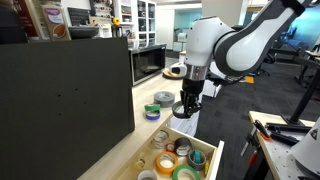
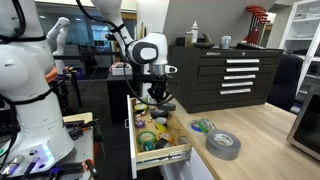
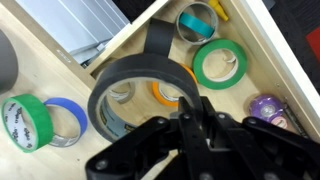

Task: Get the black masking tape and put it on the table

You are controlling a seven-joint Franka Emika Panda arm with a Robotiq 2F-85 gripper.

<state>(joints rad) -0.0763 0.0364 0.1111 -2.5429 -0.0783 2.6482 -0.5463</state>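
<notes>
The black masking tape (image 3: 130,68) is a black ring gripped by its rim in my gripper (image 3: 190,108), which is shut on it. It hangs over the edge between the open drawer (image 3: 262,55) and the table (image 3: 60,75). In both exterior views my gripper (image 1: 187,106) (image 2: 160,100) hovers above the open drawer (image 1: 208,148) (image 2: 165,152) with the tape (image 1: 186,111) a little above the rolls inside. The beige table shows beside the drawer (image 1: 120,150) (image 2: 265,140).
The drawer holds several rolls, including a green one (image 3: 220,63), an orange one (image 3: 168,97) and a teal one (image 3: 195,20). On the table lie green-and-blue stacked rolls (image 1: 151,112) (image 2: 203,126) and a flat grey roll (image 1: 164,98) (image 2: 223,145). A big black tool chest (image 1: 60,95) stands alongside.
</notes>
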